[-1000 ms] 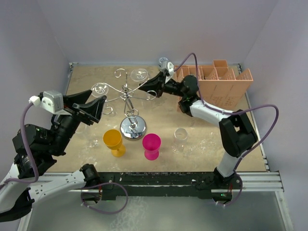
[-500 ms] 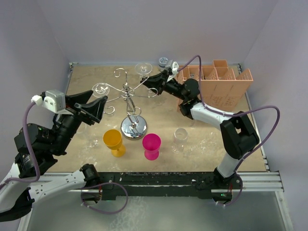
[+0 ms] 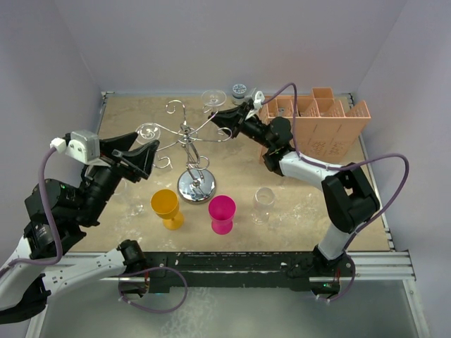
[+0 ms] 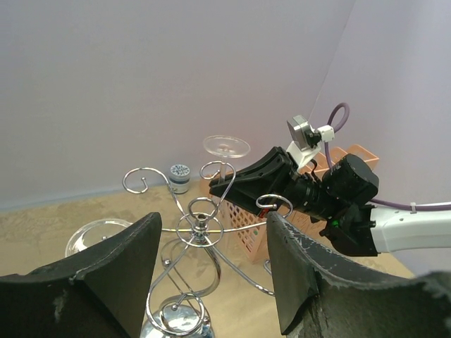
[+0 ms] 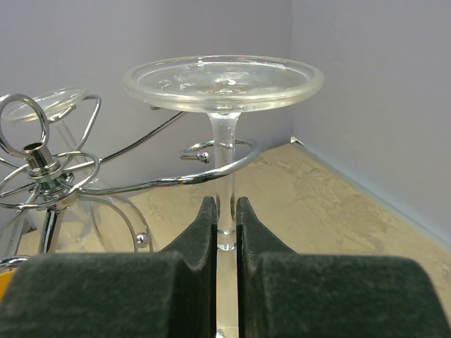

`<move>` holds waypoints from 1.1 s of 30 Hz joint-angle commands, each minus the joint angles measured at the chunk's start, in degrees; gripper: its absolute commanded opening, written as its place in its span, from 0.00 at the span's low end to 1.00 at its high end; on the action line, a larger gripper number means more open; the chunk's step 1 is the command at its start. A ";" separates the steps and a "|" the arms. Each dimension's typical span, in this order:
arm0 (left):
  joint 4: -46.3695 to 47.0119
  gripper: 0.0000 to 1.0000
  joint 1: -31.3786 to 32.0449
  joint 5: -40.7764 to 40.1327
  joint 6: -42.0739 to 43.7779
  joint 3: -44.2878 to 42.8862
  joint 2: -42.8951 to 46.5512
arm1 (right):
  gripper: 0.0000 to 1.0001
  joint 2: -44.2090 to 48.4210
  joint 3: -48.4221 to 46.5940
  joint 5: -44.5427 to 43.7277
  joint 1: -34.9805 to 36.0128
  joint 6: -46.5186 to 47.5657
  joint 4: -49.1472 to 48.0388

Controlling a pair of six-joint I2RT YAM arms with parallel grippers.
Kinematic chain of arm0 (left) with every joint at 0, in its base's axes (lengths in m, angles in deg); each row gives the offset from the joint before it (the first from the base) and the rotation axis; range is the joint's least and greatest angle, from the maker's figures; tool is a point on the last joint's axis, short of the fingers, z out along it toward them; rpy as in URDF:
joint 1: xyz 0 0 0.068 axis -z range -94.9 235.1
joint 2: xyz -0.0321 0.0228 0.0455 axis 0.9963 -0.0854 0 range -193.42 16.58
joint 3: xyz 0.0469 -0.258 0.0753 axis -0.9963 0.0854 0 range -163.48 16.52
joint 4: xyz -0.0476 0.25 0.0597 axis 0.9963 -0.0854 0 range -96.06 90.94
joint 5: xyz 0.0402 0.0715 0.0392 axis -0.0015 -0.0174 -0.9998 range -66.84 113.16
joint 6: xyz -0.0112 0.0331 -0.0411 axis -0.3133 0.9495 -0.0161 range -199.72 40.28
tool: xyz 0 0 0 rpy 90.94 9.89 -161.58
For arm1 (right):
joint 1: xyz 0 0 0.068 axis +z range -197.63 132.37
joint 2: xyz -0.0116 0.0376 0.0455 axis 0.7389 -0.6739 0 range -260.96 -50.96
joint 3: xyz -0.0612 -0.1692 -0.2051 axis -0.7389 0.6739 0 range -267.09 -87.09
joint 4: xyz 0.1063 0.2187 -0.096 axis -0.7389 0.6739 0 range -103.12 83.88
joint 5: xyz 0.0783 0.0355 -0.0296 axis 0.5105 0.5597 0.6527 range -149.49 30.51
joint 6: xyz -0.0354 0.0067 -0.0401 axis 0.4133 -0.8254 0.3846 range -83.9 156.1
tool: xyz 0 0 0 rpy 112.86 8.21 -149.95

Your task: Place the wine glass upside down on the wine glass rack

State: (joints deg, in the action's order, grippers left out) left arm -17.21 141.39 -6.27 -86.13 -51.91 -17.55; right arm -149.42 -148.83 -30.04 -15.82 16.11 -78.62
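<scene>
The wine glass (image 5: 224,79) is held foot-up, its stem clamped in the right claw (image 5: 225,211) at a curl of the wine glass rack (image 3: 195,184), so the foot can be hung there. The left claw (image 4: 211,271) is spread apart, empty.

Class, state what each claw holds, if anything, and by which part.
The right claw pinches the upside-down wine glass by its stem. The left claw holds nothing.

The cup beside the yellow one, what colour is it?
That cup is bright pink, clearest in the top view.
</scene>
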 commanded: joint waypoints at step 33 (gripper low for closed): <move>-0.47 0.59 0.13 -1.09 1.29 1.10 -0.10 | 0.61 3.46 4.32 -3.17 1.32 1.98 -0.11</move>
State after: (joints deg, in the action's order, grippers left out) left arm -18.09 141.39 -7.13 -85.93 -51.06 -18.25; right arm -150.97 -146.49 -29.47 -14.69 19.19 -74.94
